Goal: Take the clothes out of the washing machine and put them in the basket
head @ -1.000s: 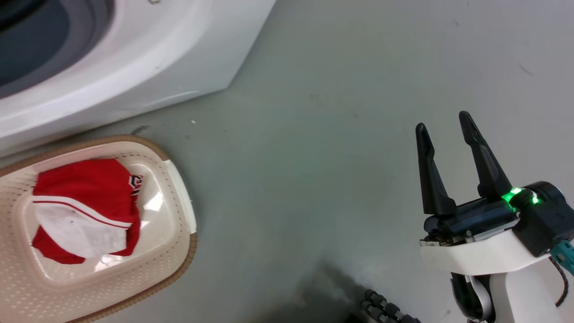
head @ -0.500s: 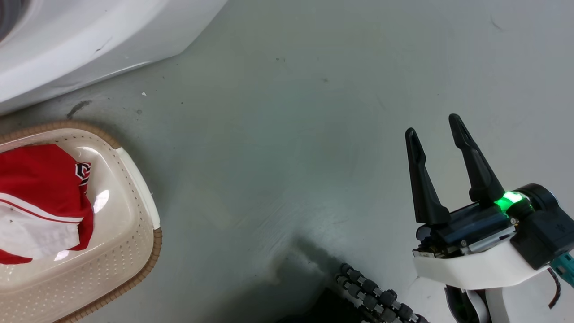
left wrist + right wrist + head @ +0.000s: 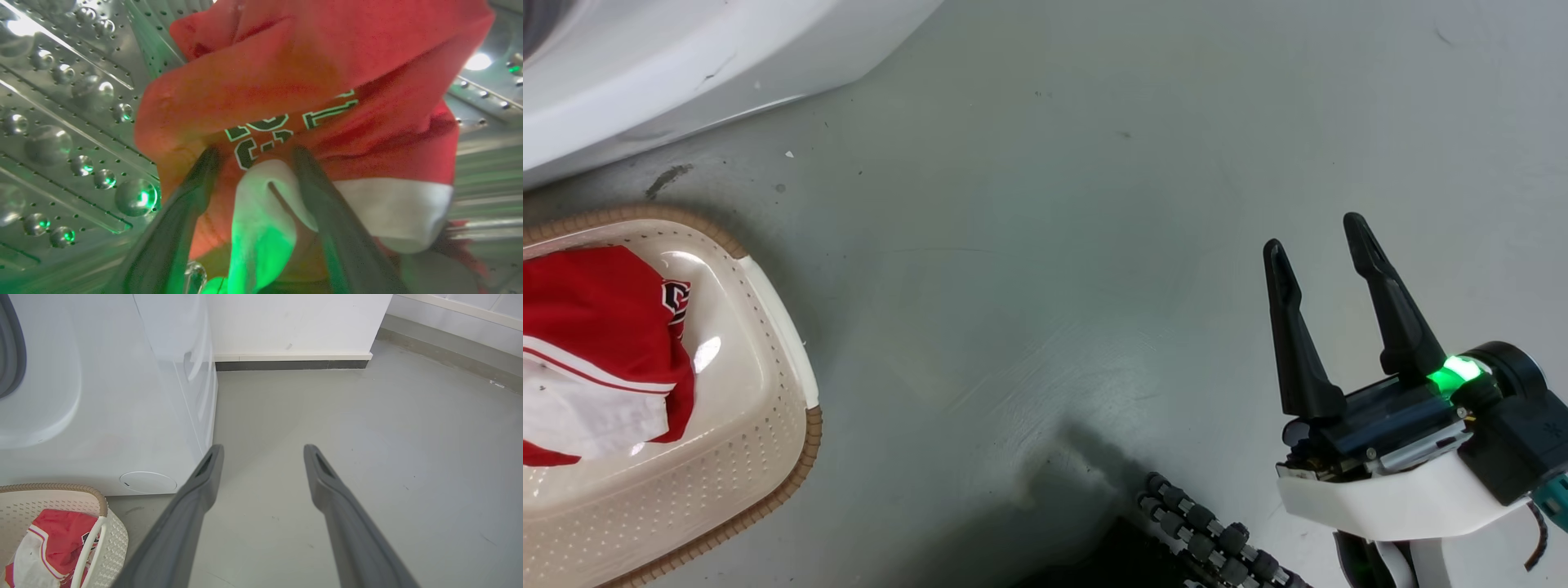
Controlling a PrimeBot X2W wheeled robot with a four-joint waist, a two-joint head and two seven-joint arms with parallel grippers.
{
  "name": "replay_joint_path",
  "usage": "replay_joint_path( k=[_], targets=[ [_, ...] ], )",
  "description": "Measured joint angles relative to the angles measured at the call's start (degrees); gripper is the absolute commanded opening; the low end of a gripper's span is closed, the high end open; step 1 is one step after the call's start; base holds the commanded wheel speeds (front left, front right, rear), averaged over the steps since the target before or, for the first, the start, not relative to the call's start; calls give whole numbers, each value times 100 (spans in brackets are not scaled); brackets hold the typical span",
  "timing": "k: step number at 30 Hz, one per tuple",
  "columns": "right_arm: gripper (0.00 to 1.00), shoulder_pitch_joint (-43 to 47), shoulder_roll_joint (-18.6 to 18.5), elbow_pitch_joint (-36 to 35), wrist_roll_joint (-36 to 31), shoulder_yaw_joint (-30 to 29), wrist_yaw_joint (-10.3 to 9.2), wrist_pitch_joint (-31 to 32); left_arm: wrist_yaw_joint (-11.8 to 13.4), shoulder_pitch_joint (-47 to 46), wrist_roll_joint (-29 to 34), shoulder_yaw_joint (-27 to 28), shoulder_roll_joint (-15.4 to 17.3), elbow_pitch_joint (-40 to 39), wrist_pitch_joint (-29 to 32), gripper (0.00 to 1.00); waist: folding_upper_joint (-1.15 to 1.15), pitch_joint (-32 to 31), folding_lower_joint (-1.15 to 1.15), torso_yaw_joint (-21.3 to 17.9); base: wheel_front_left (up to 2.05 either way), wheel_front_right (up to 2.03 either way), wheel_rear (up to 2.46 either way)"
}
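Inside the washing machine's perforated steel drum (image 3: 61, 102) lies a crumpled red jersey (image 3: 310, 61) with white-and-black lettering. My left gripper (image 3: 253, 157) is open, its fingertips pressed into the jersey, with a white fold of it between the fingers. The white washing machine (image 3: 686, 57) shows at the top left of the head view and its front (image 3: 102, 396) in the right wrist view. The cream basket (image 3: 792, 474) stands on the floor before it, holding another red-and-white jersey (image 3: 596, 302). My right gripper (image 3: 1315, 233) hovers open and empty over the floor, well right of the basket (image 3: 116, 539).
Grey floor (image 3: 1045, 286) spreads between the basket and my right gripper. The black rollers of my base (image 3: 1217, 531) show at the bottom edge. A white wall with a dark skirting (image 3: 286, 364) stands behind the washing machine.
The head camera has swung, so the washing machine and basket slid toward the left edge of the picture. My right gripper stays open in much the same place.
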Motion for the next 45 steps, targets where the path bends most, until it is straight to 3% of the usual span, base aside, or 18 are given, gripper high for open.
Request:
replay_joint_path(
  k=[1, 9, 16, 25, 37, 45],
  targets=[
    [100, -1, 0, -3, 0, 1, 0, 0, 0, -4, -77, -54, 34, -19, 24, 0, 0, 6, 0, 3, 0, 0, 0],
    [100, -59, 0, 32, -1, 37, 0, 0, -1, -46, -470, -479, 285, -222, -205, 0, 0, -1, 0, -1, 0, 0, 0],
    [100, -245, 0, 86, -81, 19, 0, 0, -2, -75, -656, -612, 355, -218, -968, 0, 0, -176, 0, 2, 0, 0, 0],
    [100, -349, 3, 347, -425, -348, 0, 0, -2, 698, -1203, -870, 52, 81, -2139, 0, 0, -708, -1, 344, 0, 0, 0],
    [100, -142, 5, 828, -1112, -711, 0, 0, -2, 2739, -1917, -1457, -563, 84, -3838, 0, 0, -2042, -2, 992, 0, 0, 0],
    [100, 152, 4, 1101, -1358, -772, 0, 0, -2, 3793, -2193, -1742, -935, -20, -4624, 0, 0, -3045, -3, 1439, 0, 0, 0]
  ],
)
